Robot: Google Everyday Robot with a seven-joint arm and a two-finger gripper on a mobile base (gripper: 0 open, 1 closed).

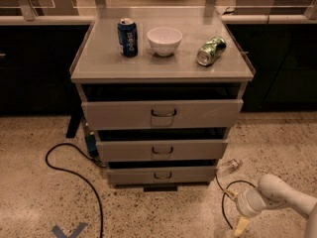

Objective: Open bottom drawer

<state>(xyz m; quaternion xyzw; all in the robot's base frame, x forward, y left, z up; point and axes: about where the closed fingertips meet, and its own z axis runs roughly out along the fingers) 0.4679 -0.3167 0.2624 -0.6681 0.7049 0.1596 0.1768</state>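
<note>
The grey cabinet point(99, 63) has three drawers, each pulled out a little. The bottom drawer point(133, 175) is the lowest and narrowest, with a small dark wire handle point(162, 175) at its centre. My gripper point(240, 226) hangs low over the floor at the lower right, on the end of the white arm point(280, 196). It is well to the right of the bottom drawer, below it, and touches nothing.
On the cabinet top stand a blue can point(128, 37) and a white bowl point(164, 40), with a green can point(211, 50) lying on its side. A black cable point(74, 172) loops on the floor at left. A thin cable point(224, 202) and a clear object point(229, 166) lie near the gripper.
</note>
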